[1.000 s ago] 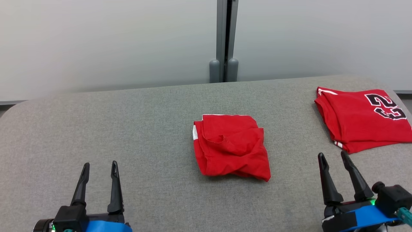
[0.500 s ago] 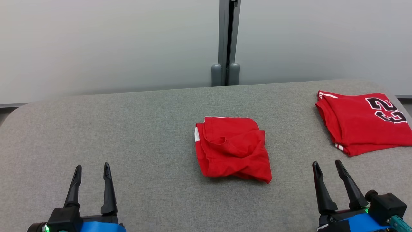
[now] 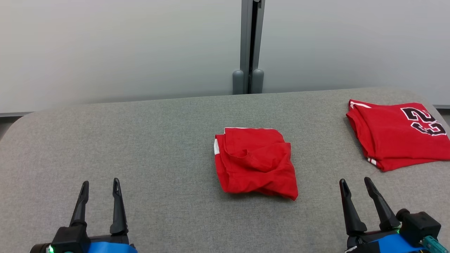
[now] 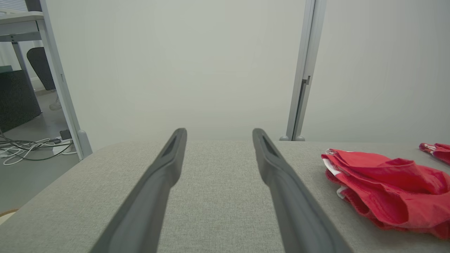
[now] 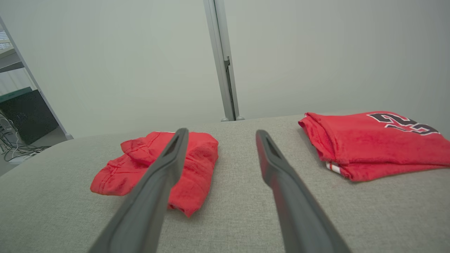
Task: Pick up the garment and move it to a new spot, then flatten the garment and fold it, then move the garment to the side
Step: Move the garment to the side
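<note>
Lying crumpled at frame centre on the grey cloth-covered desk [image 3: 140, 140], the soft red fabric garment [image 3: 255, 163] looks light, limp, likely to sag; pinch a hem edge or corner. Lower left the left pincer [image 3: 100, 182], lower right the right pincer [image 3: 355, 181]: both wide open, empty, well apart from it.

A pale frosted wall [image 3: 123, 45] stands beyond the grey fabric worktop [image 3: 140, 140], split by a grey metal post [image 3: 249, 35]. Left of the left hand [image 4: 218, 133], white cables [image 4: 28, 147] lie on the grey floor [image 4: 31, 179].
</note>
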Tool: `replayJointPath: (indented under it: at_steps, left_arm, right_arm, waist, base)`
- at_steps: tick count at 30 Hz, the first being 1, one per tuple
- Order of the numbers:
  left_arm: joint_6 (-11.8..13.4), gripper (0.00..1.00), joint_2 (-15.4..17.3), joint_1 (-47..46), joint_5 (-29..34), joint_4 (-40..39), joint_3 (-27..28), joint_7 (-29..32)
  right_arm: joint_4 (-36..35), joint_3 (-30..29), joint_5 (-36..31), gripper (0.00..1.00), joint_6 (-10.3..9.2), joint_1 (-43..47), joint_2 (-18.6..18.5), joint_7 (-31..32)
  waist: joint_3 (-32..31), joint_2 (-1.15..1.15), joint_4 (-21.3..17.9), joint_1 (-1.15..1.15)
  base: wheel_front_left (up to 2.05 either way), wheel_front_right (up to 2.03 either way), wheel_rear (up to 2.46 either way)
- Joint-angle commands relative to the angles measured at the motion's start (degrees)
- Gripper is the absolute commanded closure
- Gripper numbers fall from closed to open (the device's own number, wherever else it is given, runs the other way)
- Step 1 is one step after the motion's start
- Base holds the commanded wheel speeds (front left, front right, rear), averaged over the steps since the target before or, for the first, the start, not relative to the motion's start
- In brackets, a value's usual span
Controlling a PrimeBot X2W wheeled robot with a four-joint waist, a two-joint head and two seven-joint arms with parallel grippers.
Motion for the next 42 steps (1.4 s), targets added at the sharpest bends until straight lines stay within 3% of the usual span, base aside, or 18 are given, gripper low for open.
replayJointPath:
  at_steps: [1, 10, 19, 27, 42]
  left_arm:
    - [0.3, 0.00, 0.0, 0.3, 0.2, -0.1, 0.2, -0.1]
    - [0.4, 0.00, 0.0, -0.4, -0.3, 0.1, -0.2, -0.1]
    - [0.3, 0.00, 0.0, -2.8, -0.3, -0.2, -1.2, -0.1]
    - [1.3, 0.00, 0.0, -4.9, -1.2, -0.3, -3.0, -0.1]
    - [3.0, 0.00, 0.0, -8.5, -2.8, -0.4, -6.4, -0.1]
  right_arm:
    - [0.2, 0.0, -0.3, 0.00, 0.03, 0.5, -0.1, -0.2]
    - [3.1, 1.7, -0.7, 0.00, 0.03, -4.0, -1.8, -0.2]
    - [11.7, 7.1, -1.7, 0.00, 0.02, -19.5, -4.6, -0.2]
    - [26.9, 9.3, -1.0, 0.00, 0.02, -31.6, -5.7, 0.9]
    - [49.5, 15.4, 3.0, 0.00, 0.02, -40.4, -5.6, 2.5]
  waist:
    - [0.1, -0.01, 0.0, 0.00]
    - [0.8, -0.01, 0.1, 0.00]
    - [3.8, -0.01, 1.9, 0.00]
    - [7.4, -0.01, 4.5, 0.00]
    - [13.1, -0.01, 9.0, 0.00]
  base:
    - [0.00, 0.00, 0.00]
    - [0.00, 0.00, 0.00]
    - [0.00, 0.00, 0.00]
    - [0.00, 0.00, 0.00]
    - [0.00, 0.00, 0.00]
